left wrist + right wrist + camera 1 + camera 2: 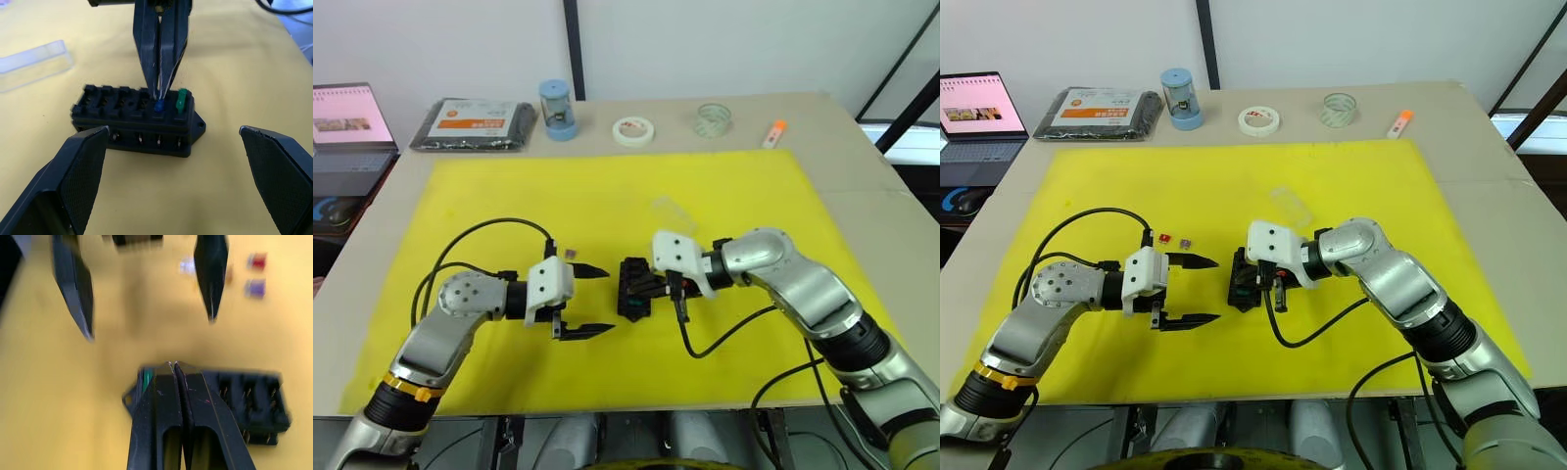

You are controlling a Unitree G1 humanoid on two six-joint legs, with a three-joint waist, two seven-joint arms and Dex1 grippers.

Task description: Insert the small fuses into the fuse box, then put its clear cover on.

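The black fuse box [631, 304] lies in the middle of the yellow mat [509, 196]. In its end slots stand a green fuse [181, 99] and a blue fuse [158, 106]. My right gripper [157, 95] is shut, its tips resting on top of the blue fuse. My left gripper [607, 299] is open just left of the box, jaws wide with nothing between them. A red fuse [1164, 238] and a purple-grey fuse [1185, 240] lie loose behind the left gripper, with a pale one [187, 265] nearby. The clear cover [1291, 204] lies on the mat beyond the box.
Along the table's far edge sit a black packet with an orange label [475, 122], a blue-capped cylinder [557, 108], a white tape roll [633, 130], a clear tape roll [713, 119] and an orange marker [773, 132]. A laptop [974, 113] is at the far left.
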